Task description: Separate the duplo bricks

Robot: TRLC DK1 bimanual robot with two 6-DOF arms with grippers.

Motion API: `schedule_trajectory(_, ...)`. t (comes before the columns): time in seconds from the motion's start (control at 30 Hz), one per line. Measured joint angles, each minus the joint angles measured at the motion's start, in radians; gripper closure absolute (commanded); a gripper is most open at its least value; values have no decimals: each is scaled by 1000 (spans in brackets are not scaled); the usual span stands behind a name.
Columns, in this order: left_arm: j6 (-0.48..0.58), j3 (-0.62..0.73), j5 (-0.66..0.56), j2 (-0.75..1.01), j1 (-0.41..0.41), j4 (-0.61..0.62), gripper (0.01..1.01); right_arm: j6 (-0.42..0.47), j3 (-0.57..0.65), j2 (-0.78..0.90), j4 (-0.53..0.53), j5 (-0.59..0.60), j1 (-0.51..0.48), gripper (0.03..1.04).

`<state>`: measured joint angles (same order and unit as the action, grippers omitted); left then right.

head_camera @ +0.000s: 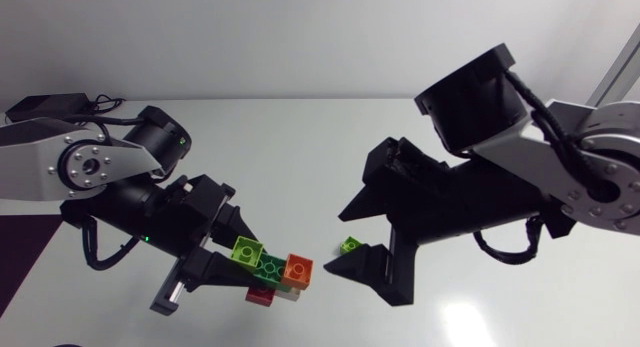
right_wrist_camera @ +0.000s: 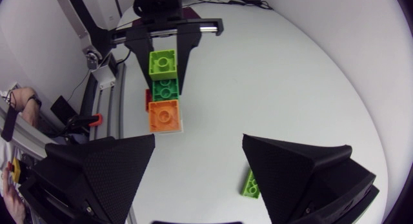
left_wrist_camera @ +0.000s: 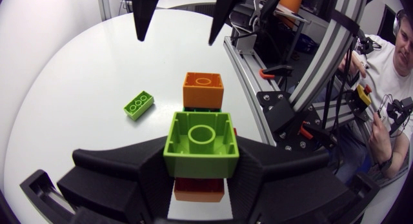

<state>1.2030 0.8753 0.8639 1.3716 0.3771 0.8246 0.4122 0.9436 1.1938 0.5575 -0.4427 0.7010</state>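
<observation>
Dark green brick (left_wrist_camera: pixel 201 141) clamped in my left gripper (left_wrist_camera: pixel 201 150), separation barely begun.
One green piece (left_wrist_camera: pixel 139 104) lies loose; orange brick (left_wrist_camera: pixel 203 90) and others unsplit; right gripper (right_wrist_camera: pixel 199 139) gapes empty.

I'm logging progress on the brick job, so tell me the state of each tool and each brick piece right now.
left tool: shut on the brick stack
right tool: open, holding nothing
brick stack: joined together, clamped at its dark green brick
loose lime brick: detached, lying flat, apart from the stack, near the right tool
</observation>
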Motion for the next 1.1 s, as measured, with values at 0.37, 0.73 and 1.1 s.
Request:
schedule_trajectory(0.37,0,5,-4,8,29,10,774,8,11,17,18,-33,52,100)
schedule_trajectory(0.73,0,42,-5,69,40,5,774,3,11,76,-19,-30,105,102)
schedule_trajectory(1.1,0,70,-7,78,60,5,772,3,10,133,-68,-29,105,339)
